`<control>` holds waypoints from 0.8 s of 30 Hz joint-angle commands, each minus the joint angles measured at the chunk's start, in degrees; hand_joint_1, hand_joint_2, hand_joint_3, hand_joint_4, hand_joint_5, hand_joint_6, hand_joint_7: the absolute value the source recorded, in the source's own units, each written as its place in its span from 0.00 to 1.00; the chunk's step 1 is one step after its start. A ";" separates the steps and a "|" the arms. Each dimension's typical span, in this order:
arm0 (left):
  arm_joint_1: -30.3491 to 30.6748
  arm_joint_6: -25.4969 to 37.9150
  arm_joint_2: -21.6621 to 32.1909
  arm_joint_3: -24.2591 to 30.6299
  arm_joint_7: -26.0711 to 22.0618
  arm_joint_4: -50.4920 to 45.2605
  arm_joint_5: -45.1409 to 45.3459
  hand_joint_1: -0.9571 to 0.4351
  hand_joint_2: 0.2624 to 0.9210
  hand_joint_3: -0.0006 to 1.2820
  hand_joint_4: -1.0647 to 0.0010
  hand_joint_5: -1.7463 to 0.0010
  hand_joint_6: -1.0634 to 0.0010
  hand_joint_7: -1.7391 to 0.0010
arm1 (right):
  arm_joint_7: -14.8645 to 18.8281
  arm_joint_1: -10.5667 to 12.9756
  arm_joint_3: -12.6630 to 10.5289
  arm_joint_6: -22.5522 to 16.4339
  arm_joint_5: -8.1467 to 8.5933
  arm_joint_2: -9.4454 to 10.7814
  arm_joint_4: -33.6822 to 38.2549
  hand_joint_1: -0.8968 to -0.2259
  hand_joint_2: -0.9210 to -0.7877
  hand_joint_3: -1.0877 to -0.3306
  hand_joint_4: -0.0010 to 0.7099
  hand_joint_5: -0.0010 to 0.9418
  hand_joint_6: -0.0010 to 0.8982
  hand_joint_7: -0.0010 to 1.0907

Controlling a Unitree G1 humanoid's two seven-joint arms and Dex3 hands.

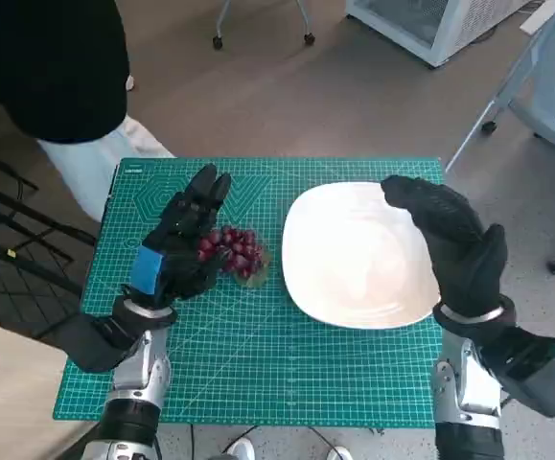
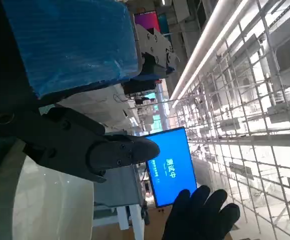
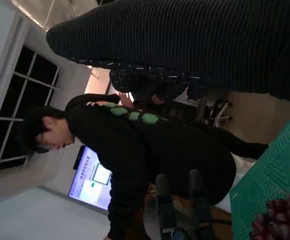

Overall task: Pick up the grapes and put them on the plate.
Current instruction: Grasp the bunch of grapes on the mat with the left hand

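A bunch of dark red grapes [image 1: 236, 251] lies on the green cutting mat [image 1: 258, 364], just left of the white plate [image 1: 354, 254]. My left hand [image 1: 183, 244] hovers above and just left of the bunch, fingers stretched away from me and apart; I see nothing gripped in it. My gloved right hand [image 1: 452, 240] hovers over the plate's right edge, fingers together and empty. In the right wrist view the grapes [image 3: 280, 220] show on the mat [image 3: 270, 175]. The left wrist view shows a black finger [image 2: 109, 150], the plate [image 2: 34, 200] and the gloved hand [image 2: 200, 215], but no grapes.
A person in a black top [image 1: 57, 67] and pale trousers stands by the table's far left corner, also seen in the right wrist view as a person [image 3: 134, 150]. Chair legs [image 1: 263, 29], a white cabinet [image 1: 430, 29] and a grey chair [image 1: 550, 91] stand on the floor beyond.
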 commanded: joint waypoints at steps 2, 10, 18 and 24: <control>-0.03 -0.78 0.02 -0.32 -0.05 -0.65 0.38 0.45 1.00 0.31 0.78 1.00 0.70 1.00 | -0.81 1.64 0.25 0.99 -0.69 -0.05 -0.74 0.60 0.00 0.64 0.37 0.00 0.00 0.48; 0.26 -0.59 0.10 -0.48 0.02 -1.14 0.36 0.45 1.00 0.31 0.78 1.00 0.70 1.00 | -1.07 1.93 0.22 0.67 -1.02 -0.03 -0.69 0.60 0.00 0.64 0.37 0.00 0.00 0.47; 0.37 -0.44 0.73 -0.56 0.30 -1.63 0.96 0.44 1.00 0.29 0.78 1.00 0.70 1.00 | -1.04 1.84 0.12 0.50 -1.20 -0.06 -0.35 0.59 0.00 0.63 0.37 0.00 0.00 0.47; 0.28 0.28 4.35 -1.40 2.90 -3.63 7.12 0.40 1.00 0.22 0.80 1.00 0.72 1.00 | -0.87 1.89 0.00 0.36 -1.00 -0.11 -0.18 0.58 0.00 0.63 0.37 0.00 0.00 0.47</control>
